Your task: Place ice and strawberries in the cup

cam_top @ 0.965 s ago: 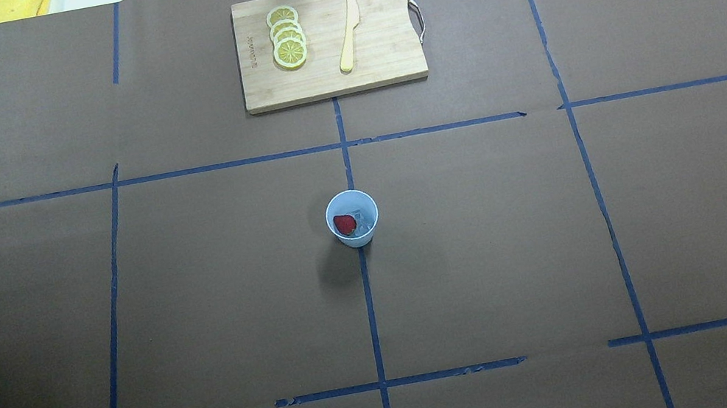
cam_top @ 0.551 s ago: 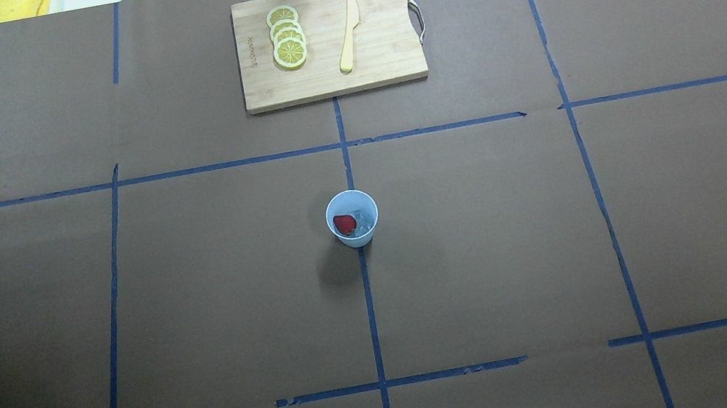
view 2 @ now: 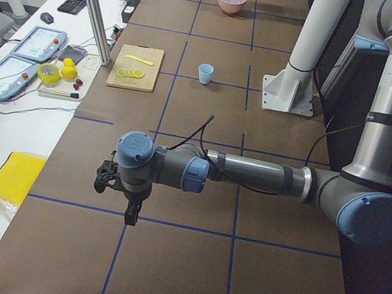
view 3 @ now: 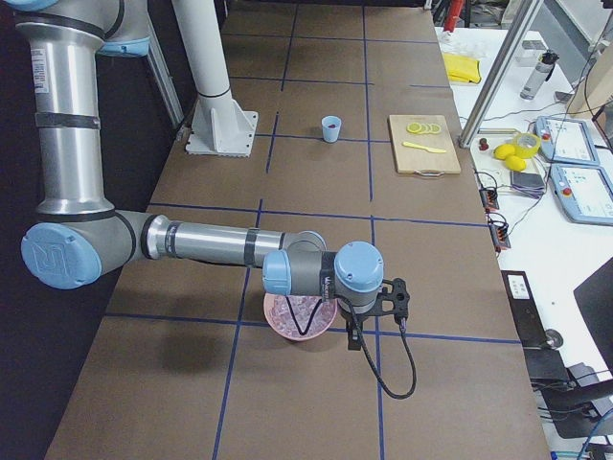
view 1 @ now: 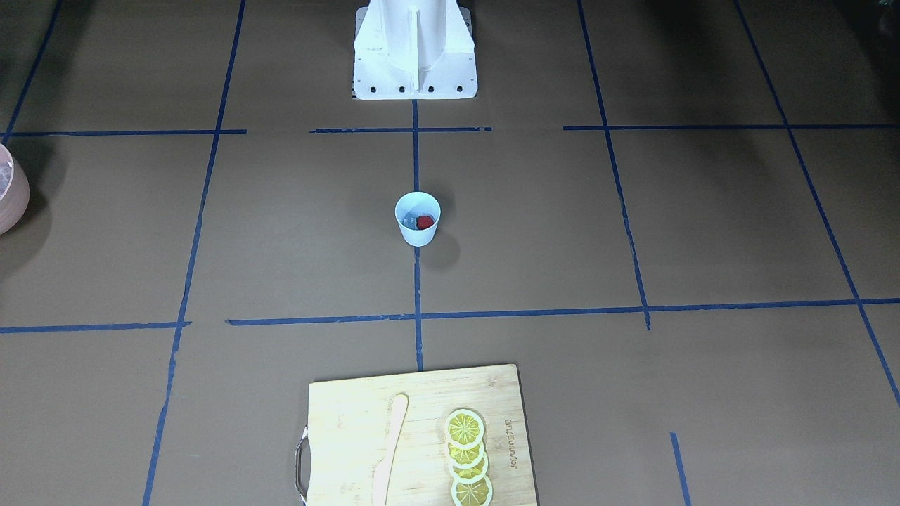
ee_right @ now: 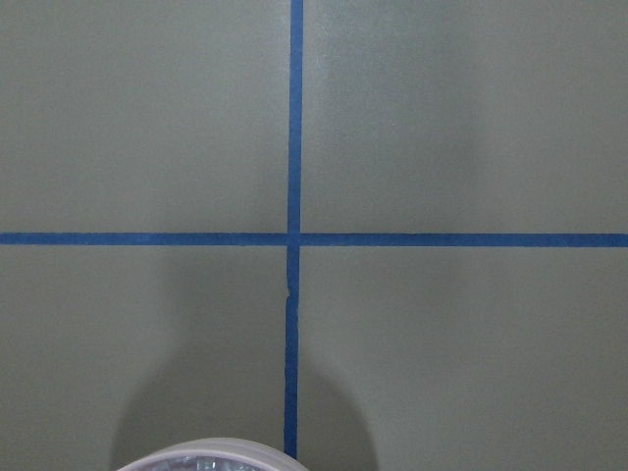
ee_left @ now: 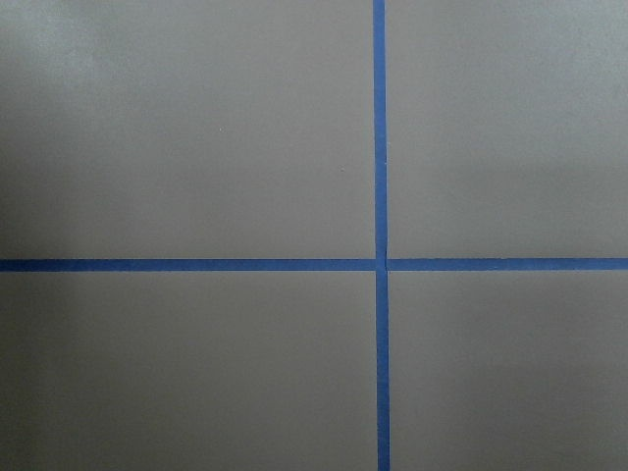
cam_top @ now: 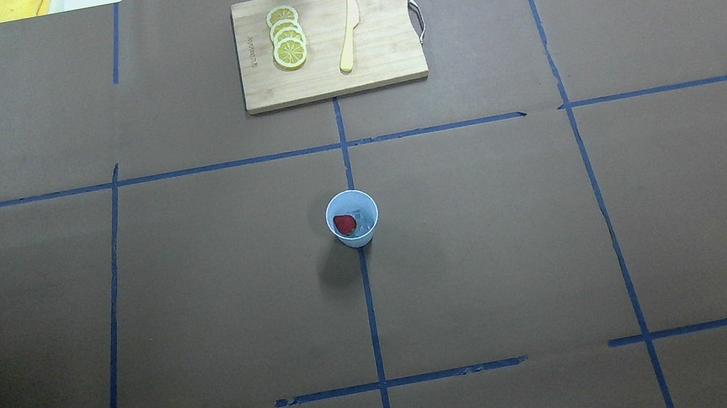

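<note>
Matt brown paper table cover (cam_top: 201, 300), pale wooden board (cam_top: 387, 43), smooth plastic cup (cam_top: 361, 239)

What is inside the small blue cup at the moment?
Inside the cup: one red strawberry beside clear ice. The cup's bottom is covered; the number of cubes cannot be told.
</note>
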